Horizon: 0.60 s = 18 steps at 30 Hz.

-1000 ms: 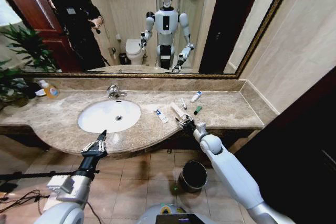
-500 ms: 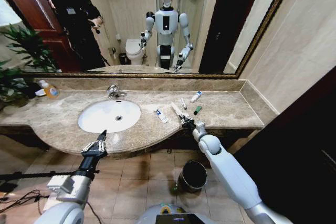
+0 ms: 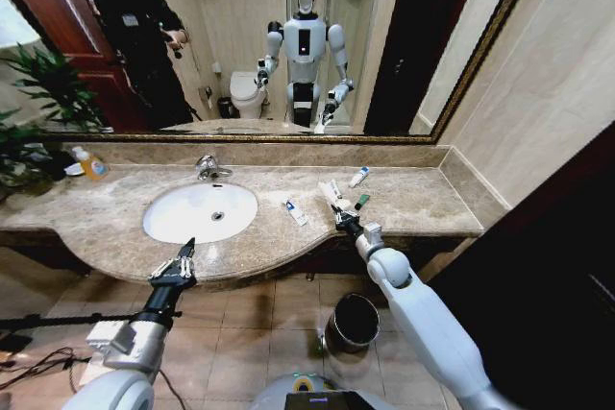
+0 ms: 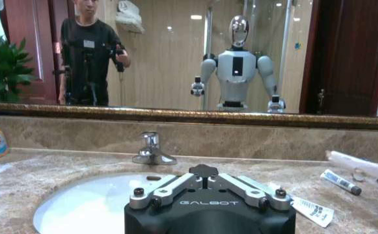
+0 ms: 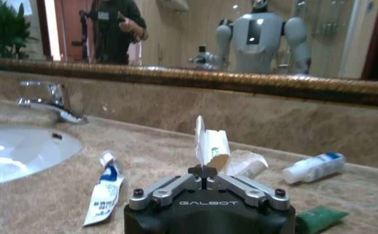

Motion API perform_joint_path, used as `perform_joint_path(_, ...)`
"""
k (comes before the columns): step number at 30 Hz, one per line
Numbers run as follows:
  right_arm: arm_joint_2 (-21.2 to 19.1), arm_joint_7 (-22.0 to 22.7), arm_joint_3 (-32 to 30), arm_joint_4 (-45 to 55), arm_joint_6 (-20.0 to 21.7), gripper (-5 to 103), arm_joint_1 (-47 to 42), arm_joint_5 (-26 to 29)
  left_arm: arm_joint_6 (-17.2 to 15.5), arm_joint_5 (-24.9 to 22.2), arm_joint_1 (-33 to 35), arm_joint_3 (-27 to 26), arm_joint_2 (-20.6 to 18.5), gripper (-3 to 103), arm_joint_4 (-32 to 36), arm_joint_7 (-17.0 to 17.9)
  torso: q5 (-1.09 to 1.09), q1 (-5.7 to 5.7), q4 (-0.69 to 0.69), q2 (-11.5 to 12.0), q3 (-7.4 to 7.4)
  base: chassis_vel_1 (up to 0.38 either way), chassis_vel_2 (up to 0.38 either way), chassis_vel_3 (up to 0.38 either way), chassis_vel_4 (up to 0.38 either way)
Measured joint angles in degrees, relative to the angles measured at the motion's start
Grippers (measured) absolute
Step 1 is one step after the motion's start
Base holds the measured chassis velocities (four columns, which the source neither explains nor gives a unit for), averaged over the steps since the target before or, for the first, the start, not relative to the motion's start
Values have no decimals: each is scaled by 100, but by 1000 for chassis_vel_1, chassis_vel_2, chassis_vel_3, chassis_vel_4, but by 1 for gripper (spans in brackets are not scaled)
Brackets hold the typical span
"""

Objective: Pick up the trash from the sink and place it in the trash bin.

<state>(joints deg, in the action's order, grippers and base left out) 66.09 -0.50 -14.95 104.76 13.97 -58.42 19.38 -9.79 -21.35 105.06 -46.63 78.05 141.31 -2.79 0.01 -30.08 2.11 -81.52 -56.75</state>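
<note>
Gripping a white sachet (image 5: 209,146) above the marble surround (image 3: 413,201), the right gripper (image 3: 342,217) is clenched on the first of the trash. A blue-marked tube (image 3: 294,210), small white bottle (image 3: 358,177) and green tube (image 3: 361,202) lie uncollected; nothing appears binned yet. The trash bin (image 3: 354,322) stands on the floor below. The left gripper (image 3: 177,266) hangs shut and empty before the sink (image 3: 200,210).

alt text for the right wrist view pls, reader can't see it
The right gripper is shut on a white sachet held upright above the marble surround. Around it lie a blue-marked flat tube, a small white bottle and a dark green tube, with the sink and tap off to one side.
</note>
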Motion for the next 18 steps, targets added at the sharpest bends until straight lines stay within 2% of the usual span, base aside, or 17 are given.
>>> perform_joint_path(6,-229,29,-647,643,73,0,-641,265,0,0,0,0,0,0,0,0,-1,0,0,0,0,0,0,0,0)
perform_joint_path(9,-360,-97,-1209,982,90,0,-1266,368,0,0,0,0,0,0,0,0,0,0,-1,0,0,0,0,0,0)
perform_joint_path(18,-326,-334,-2081,1540,126,0,-2660,686,0,0,0,0,0,0,0,0,0,0,-1,0,1,0,0,0,0)
